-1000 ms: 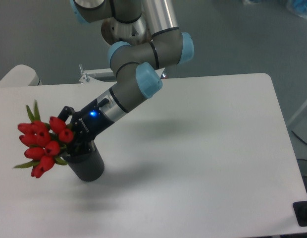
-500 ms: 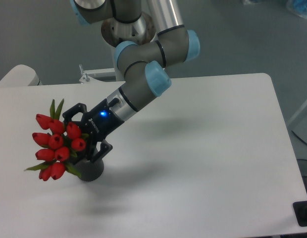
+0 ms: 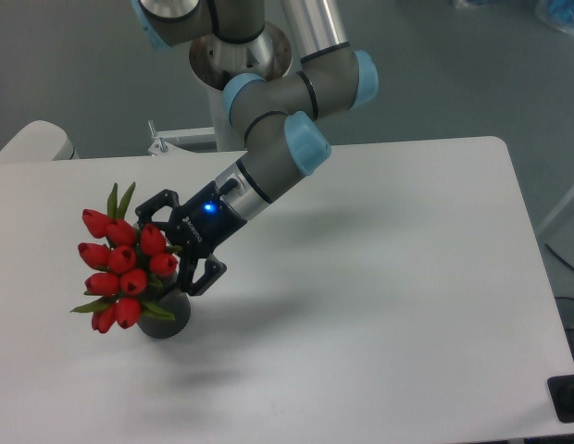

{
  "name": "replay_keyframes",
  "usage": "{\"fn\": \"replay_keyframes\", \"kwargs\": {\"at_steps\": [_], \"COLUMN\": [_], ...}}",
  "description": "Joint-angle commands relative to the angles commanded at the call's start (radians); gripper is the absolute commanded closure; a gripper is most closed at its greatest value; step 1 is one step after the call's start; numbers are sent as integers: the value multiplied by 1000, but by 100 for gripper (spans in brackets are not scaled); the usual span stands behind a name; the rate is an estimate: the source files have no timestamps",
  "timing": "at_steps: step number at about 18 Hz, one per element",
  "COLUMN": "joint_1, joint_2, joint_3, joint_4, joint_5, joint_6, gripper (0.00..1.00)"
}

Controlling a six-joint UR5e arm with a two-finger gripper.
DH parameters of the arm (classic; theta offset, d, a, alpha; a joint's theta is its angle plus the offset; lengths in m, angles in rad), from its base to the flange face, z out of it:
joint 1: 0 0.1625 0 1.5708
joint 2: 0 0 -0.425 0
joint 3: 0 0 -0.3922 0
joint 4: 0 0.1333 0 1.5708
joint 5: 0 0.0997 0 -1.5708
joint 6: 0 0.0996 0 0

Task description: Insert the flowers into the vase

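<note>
already the flowers [image 3: 123,271] are seated in the vase [image 3: 165,316] near the surface's [image 3: 380,296] left edge, leaning left. the hand [image 3: 180,252] is seen spread wide, gripping nothing. soft, light stems are best taken low, below the fragile buds.

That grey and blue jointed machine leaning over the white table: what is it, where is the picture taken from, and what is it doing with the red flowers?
It is a robot arm, built of grey tubes with light blue caps at the joints. One fixed camera looks down on it from above and in front. At the arm's tip is a black gripper, a two-fingered claw with a small blue light. On the white table stands a small dark vase. A bunch of red tulip flowers sits at the vase's mouth, leaning left and hiding most of it. The gripper's fingers look spread apart beside the bunch, so it seems to grip nothing now. How deep the stems reach cannot be seen.
</note>
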Motion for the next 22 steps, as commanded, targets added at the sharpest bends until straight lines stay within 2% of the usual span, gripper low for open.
{"fn": "replay_keyframes", "kwargs": {"at_steps": [7,10,15,18,22], "joint_1": [29,52,118,172,216], "joint_2": [14,51,95,123,146], "joint_3": [11,12,44,57,115], "joint_4": [-2,-5,-8,-9,-12], "joint_5": [11,27,228,302,527], "joint_6": [28,78,86,81,84], "gripper": [0,0,0,0,0]}}
